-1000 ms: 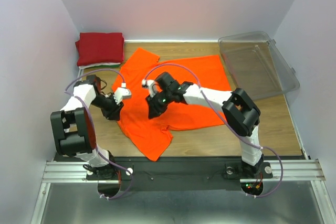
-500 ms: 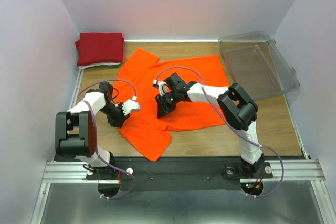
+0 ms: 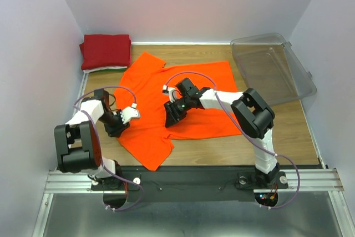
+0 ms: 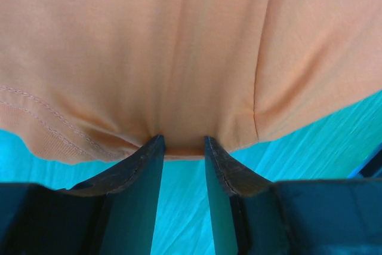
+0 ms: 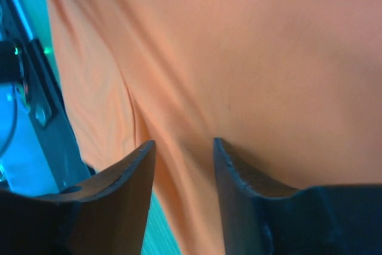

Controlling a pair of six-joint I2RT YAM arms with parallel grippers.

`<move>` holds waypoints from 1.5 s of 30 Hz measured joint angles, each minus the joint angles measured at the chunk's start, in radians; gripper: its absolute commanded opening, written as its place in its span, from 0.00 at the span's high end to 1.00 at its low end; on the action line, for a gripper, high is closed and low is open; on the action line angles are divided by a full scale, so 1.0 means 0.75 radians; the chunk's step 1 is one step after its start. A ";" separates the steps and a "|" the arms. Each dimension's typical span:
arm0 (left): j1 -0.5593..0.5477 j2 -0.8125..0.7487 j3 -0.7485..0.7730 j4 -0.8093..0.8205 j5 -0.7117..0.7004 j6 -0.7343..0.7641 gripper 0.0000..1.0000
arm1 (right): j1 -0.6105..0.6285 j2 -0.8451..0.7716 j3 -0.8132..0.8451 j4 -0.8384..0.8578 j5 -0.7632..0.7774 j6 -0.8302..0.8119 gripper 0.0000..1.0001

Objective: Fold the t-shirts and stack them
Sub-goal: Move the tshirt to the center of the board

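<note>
A bright orange t-shirt [image 3: 188, 90] lies spread flat across the middle of the wooden table, one sleeve pointing toward the near edge. My left gripper [image 3: 117, 127] sits low at the shirt's left edge. In the left wrist view its jaws [image 4: 182, 141] stand apart, and the orange hem [image 4: 179, 58] lies just at the fingertips with bare table in the gap. My right gripper [image 3: 169, 117] rests on the shirt's middle, open, with orange cloth [image 5: 250, 58] under and between its fingers [image 5: 236, 165]. A folded dark red t-shirt [image 3: 105, 50] lies at the back left on a thin white edge [image 3: 102, 69].
A clear plastic bin [image 3: 272, 67] stands tilted at the back right corner. White walls close in the table on the left, back and right. The black rail [image 3: 183, 176] with both arm bases runs along the near edge.
My left gripper moved left, and the shirt's left edge and near sleeve shifted left with it. The jaws of both grippers have widened. The right gripper stayed almost in place.
</note>
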State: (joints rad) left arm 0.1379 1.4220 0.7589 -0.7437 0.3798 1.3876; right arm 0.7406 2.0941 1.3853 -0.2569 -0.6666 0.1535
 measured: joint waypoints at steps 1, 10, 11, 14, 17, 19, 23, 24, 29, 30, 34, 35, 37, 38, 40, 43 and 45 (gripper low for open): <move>0.009 0.015 0.026 -0.021 -0.006 0.009 0.51 | 0.000 -0.017 -0.010 -0.008 -0.049 -0.009 0.45; -0.028 0.126 0.464 -0.189 0.126 -0.046 0.51 | -0.116 -0.399 -0.071 -0.172 -0.112 -0.125 0.49; -0.034 0.141 0.496 -0.182 0.149 -0.083 0.51 | -0.169 -0.459 -0.074 -0.187 -0.090 -0.150 0.51; -0.060 0.250 0.556 -0.082 0.178 -0.239 0.51 | -0.348 -0.547 -0.159 -0.281 0.100 -0.289 0.54; -0.085 0.327 0.554 0.008 0.158 -0.349 0.52 | -0.444 -0.536 -0.272 -0.351 0.273 -0.386 0.55; -0.113 0.372 0.536 0.075 0.137 -0.409 0.53 | -0.484 -0.507 -0.331 -0.409 0.370 -0.438 0.57; -0.149 0.407 0.463 0.161 0.093 -0.477 0.55 | -0.497 -0.461 -0.401 -0.449 0.504 -0.519 0.58; -0.155 0.413 0.439 0.175 0.078 -0.488 0.55 | -0.497 -0.461 -0.401 -0.452 0.522 -0.535 0.58; -0.161 0.376 0.364 0.237 0.036 -0.484 0.56 | -0.497 -0.461 -0.407 -0.472 0.548 -0.625 0.61; -0.165 0.359 0.344 0.244 0.022 -0.474 0.56 | -0.497 -0.462 -0.407 -0.482 0.539 -0.638 0.61; -0.169 0.303 0.282 0.243 -0.010 -0.424 0.59 | -0.491 -0.470 -0.407 -0.577 0.462 -0.698 0.62; -0.169 0.288 0.267 0.234 -0.019 -0.414 0.60 | -0.488 -0.470 -0.405 -0.601 0.451 -0.705 0.62; -0.170 0.261 0.243 0.194 -0.033 -0.379 0.59 | -0.471 -0.467 -0.400 -0.705 0.398 -0.738 0.63; -0.171 0.254 0.239 0.158 -0.040 -0.364 0.58 | -0.466 -0.464 -0.400 -0.742 0.382 -0.747 0.62; -0.171 0.252 0.241 0.119 -0.042 -0.343 0.54 | -0.455 -0.449 -0.400 -0.837 0.340 -0.777 0.59; -0.171 0.254 0.280 0.002 -0.012 -0.315 0.50 | -0.446 -0.434 -0.399 -0.959 0.305 -0.815 0.53; -0.171 0.262 0.360 -0.078 0.040 -0.308 0.50 | -0.447 -0.434 -0.362 -1.023 0.294 -0.828 0.52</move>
State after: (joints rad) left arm 0.0097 1.6188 1.0290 -0.8021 0.4095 1.1568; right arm 0.4057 1.7687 1.1141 -1.0241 -0.4461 -0.4675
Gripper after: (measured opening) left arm 0.492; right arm 0.451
